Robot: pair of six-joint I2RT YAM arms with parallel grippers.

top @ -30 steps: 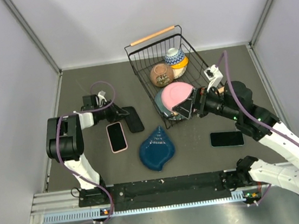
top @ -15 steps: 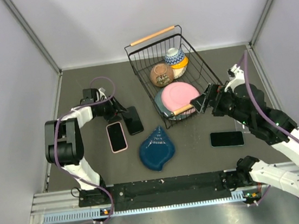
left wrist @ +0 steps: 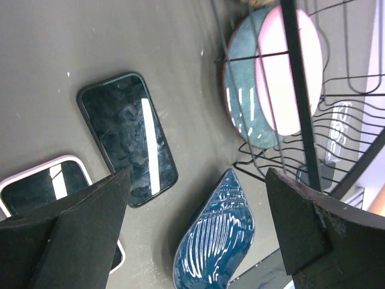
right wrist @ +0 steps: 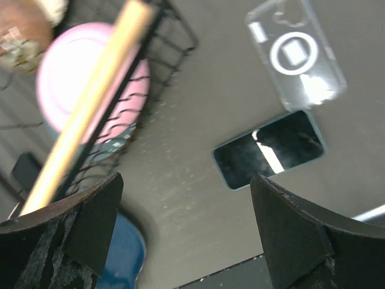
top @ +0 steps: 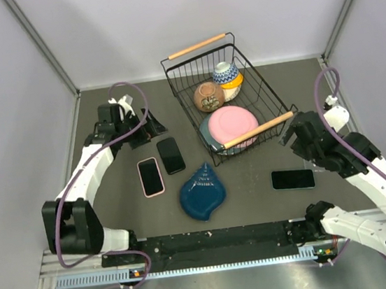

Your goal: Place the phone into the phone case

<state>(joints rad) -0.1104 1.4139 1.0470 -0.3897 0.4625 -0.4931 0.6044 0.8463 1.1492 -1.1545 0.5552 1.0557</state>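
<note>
A bare black phone [top: 171,155] [left wrist: 127,138] lies flat on the dark table, next to a phone in a pink case [top: 150,176] [left wrist: 42,183]. A third, teal-edged phone [top: 293,179] [right wrist: 271,150] lies at the right. An empty clear phone case [right wrist: 296,54] with a white ring lies just beyond it; in the top view my right arm hides the case. My left gripper [top: 153,129] [left wrist: 197,198] is open, up and left of the black phone, holding nothing. My right gripper [top: 296,137] [right wrist: 186,198] is open above the table, beyond the teal phone.
A black wire basket [top: 177,63] holds four bowls and a pink plate [top: 231,122] [right wrist: 72,78]. Its near wooden handle [top: 258,129] [right wrist: 90,108] rests along the rim beside my right gripper. A blue shell-shaped dish [top: 203,191] [left wrist: 216,241] lies in front of the phones.
My left gripper opened, let go of the black phone and pulled back up and left. My right gripper drew away to the right from the basket's near handle.
</note>
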